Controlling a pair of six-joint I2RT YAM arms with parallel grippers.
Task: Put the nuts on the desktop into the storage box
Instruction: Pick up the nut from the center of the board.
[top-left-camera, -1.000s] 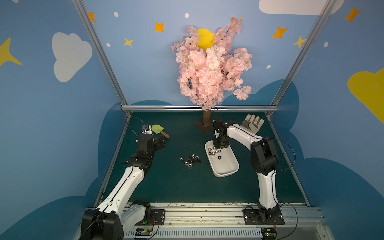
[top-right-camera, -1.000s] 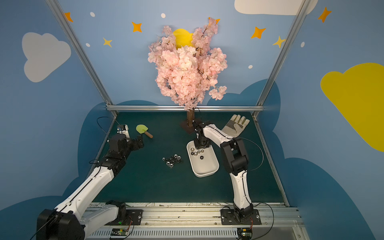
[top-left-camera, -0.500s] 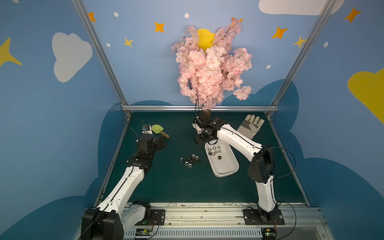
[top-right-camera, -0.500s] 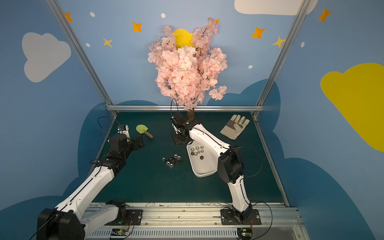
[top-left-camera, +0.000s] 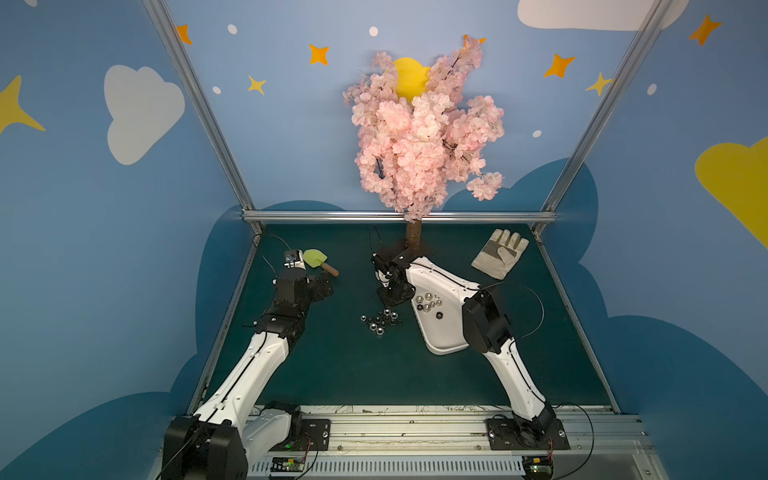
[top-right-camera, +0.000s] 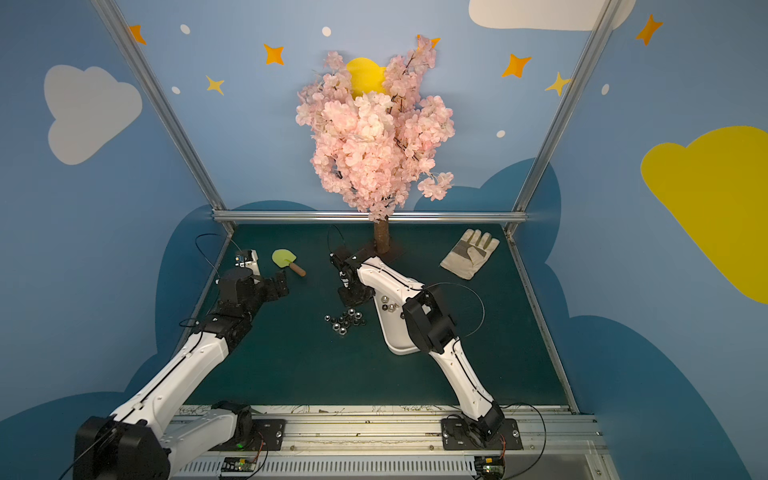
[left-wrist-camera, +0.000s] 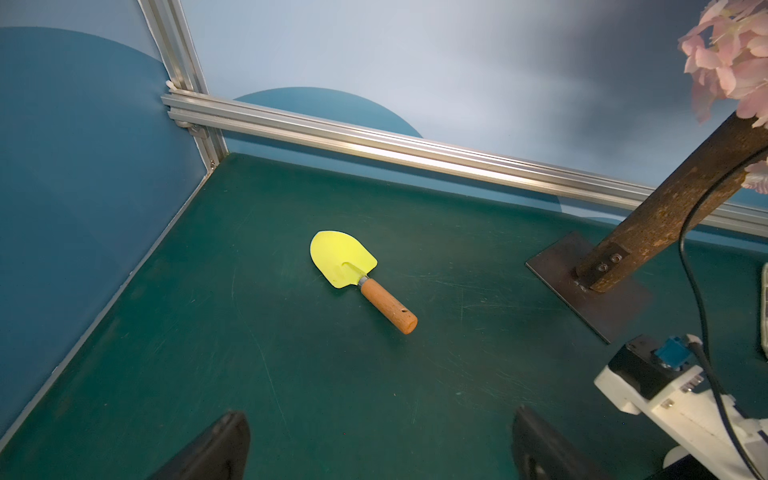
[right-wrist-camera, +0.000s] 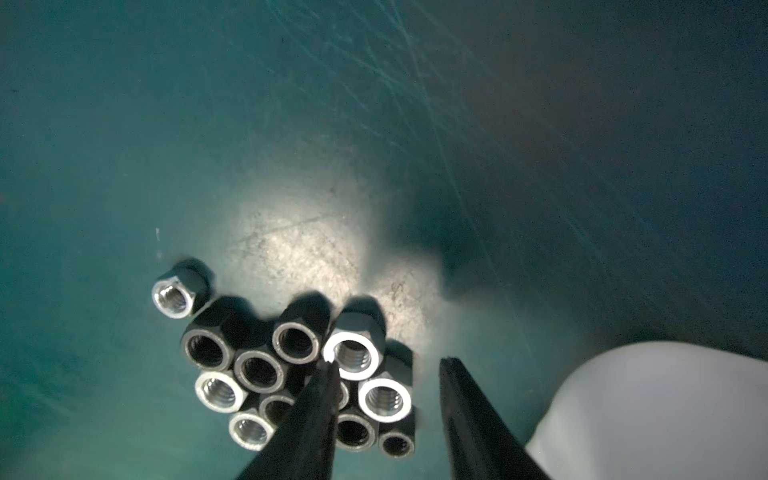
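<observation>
My right fingers (right-wrist-camera: 316, 411) are apart with nothing clamped, tips low over the loose nuts (right-wrist-camera: 291, 374) clustered mid-surface (top-left-camera: 332, 374), just beside the storage box (top-left-camera: 444, 336). One tip overlaps a nut's rim; I cannot tell if it touches. More nuts lie in the box's far end. My left fingers (left-wrist-camera: 220, 449) are apart and empty, toward the far-left corner near the trowel (left-wrist-camera: 353, 270).

- No words, numbers or brand names can be read anywhere.
- Thin dark scribbles (top-left-camera: 374, 410) run along the front edge of the desktop (top-left-camera: 353, 365); maybe writing, but too small to tell.
</observation>
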